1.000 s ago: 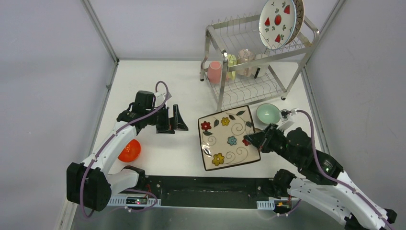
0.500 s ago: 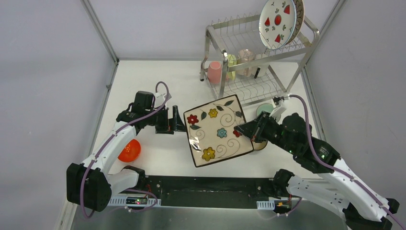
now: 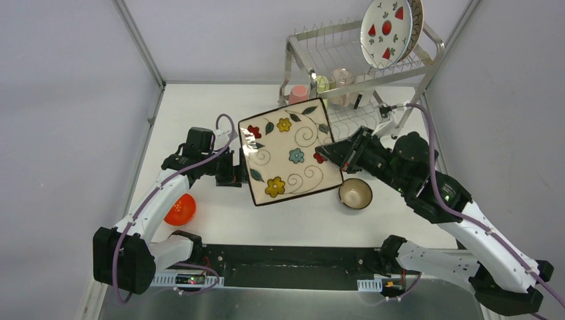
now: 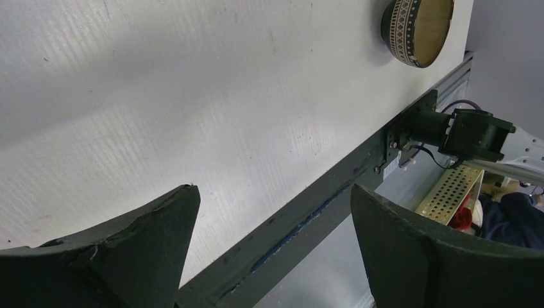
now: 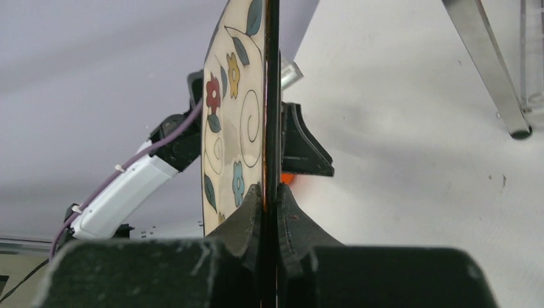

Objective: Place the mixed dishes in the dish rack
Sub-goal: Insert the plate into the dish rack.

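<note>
Top view: right gripper [image 3: 324, 152] clamped on the right edge of the square plate [image 3: 290, 152], which is held aloft on the near side of the dish rack [image 3: 360, 73]. Right wrist view shows the plate edge-on (rim pinched tight). Left wrist view: left gripper [image 4: 269, 212] spread apart, empty.
</note>
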Controlling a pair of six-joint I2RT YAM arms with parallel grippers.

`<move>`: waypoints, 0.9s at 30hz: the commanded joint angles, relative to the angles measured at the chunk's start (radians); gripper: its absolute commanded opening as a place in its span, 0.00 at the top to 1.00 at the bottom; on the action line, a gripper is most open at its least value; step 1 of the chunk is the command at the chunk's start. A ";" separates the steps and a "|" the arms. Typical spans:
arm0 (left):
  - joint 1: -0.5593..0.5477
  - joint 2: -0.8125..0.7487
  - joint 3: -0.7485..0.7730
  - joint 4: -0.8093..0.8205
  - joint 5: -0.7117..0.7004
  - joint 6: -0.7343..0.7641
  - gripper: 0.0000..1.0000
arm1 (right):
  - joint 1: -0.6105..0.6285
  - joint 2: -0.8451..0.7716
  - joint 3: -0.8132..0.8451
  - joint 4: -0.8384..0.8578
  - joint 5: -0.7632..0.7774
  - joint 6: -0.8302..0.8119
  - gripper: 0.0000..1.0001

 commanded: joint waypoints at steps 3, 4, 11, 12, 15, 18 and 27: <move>0.008 -0.019 -0.010 0.015 0.037 0.023 0.10 | 0.002 0.072 0.255 0.372 0.026 -0.010 1.00; 0.008 -0.020 -0.013 0.015 0.040 0.023 0.10 | 0.003 0.089 0.277 0.372 0.039 -0.015 1.00; 0.008 -0.036 -0.032 0.017 0.060 0.014 0.10 | -0.001 0.220 0.454 0.378 0.117 -0.059 1.00; 0.008 -0.040 -0.033 0.017 0.062 0.013 0.10 | -0.002 0.237 0.479 0.378 0.126 -0.062 1.00; 0.008 -0.050 -0.039 0.018 0.068 0.008 0.10 | -0.010 0.278 0.549 0.383 0.176 -0.077 1.00; 0.008 -0.059 -0.045 0.018 0.075 0.004 0.11 | -0.030 0.324 0.601 0.395 0.217 -0.098 1.00; 0.008 -0.089 -0.057 0.017 0.084 -0.006 0.11 | -0.218 0.486 0.814 0.365 0.208 -0.097 1.00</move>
